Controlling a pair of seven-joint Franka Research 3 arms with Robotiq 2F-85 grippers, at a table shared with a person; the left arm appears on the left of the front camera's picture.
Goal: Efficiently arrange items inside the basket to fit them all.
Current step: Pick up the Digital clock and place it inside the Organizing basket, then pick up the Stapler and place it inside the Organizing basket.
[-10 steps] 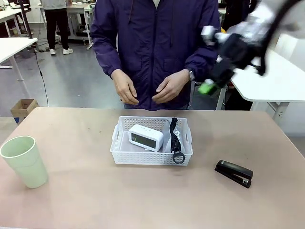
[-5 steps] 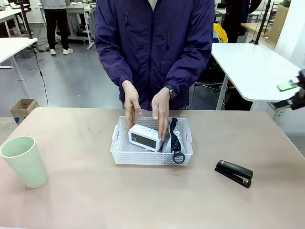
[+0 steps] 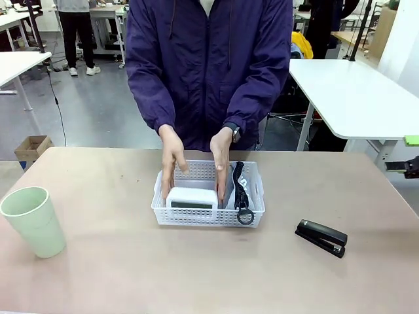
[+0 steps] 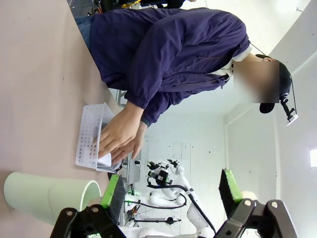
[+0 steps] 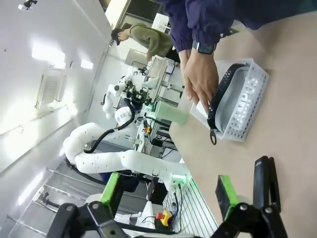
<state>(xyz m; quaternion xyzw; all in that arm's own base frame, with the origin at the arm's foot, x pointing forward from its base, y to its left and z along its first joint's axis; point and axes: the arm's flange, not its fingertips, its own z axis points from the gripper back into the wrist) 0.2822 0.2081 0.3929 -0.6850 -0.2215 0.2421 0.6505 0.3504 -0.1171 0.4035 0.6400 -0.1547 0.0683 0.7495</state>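
The person's hands (image 3: 172, 157) lay the box (image 3: 192, 198) flat in the basket (image 3: 203, 216), likely saving room; left end effector (image 4: 171, 186) and right end effector (image 5: 168, 188) are wide, empty.

Person leaning in, a hand (image 3: 172, 162) on one end of the box (image 3: 191, 198) and the other hand (image 3: 221, 160) on the opposite end, box being laid flat inside the basket (image 3: 209, 216). Pouch (image 3: 230, 188) with its black strap (image 3: 241, 193) lies along the basket's right side. Cup (image 3: 33, 221) upright far left on the worktop (image 3: 196, 275), stapler (image 3: 321, 237) out to the right. Right tool (image 3: 412, 154) at the far right, jaws apart.
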